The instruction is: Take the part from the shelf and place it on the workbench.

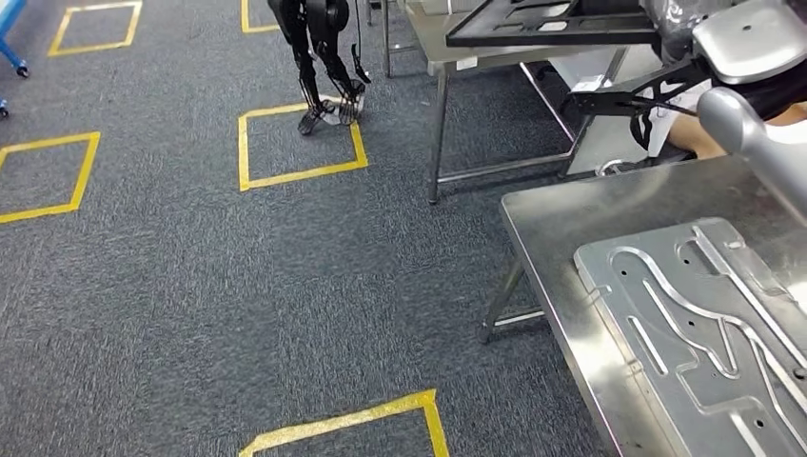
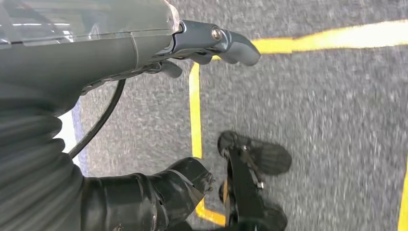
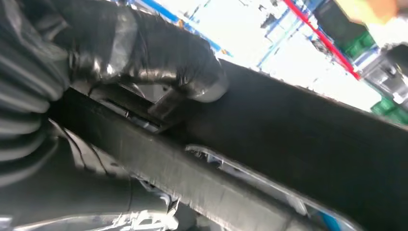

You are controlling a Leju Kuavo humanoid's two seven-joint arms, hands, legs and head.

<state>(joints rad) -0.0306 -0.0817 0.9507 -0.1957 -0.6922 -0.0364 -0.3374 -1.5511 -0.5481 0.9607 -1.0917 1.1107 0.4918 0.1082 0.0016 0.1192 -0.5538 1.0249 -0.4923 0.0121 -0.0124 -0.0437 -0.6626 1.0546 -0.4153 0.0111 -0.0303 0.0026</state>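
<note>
On the counter (image 1: 552,214) at our right lies a silver part (image 1: 704,333); we judge that one already placed. Right hand (image 3: 159,67) grips a dark frame part (image 3: 298,144), not yet set down. Left hand (image 2: 202,48) hangs empty, fingers loosely apart

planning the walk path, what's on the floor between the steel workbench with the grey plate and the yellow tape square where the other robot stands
In the head view, bare grey carpet lies between the steel workbench and the yellow tape square, apart from another metal table's leg beside it.
</note>
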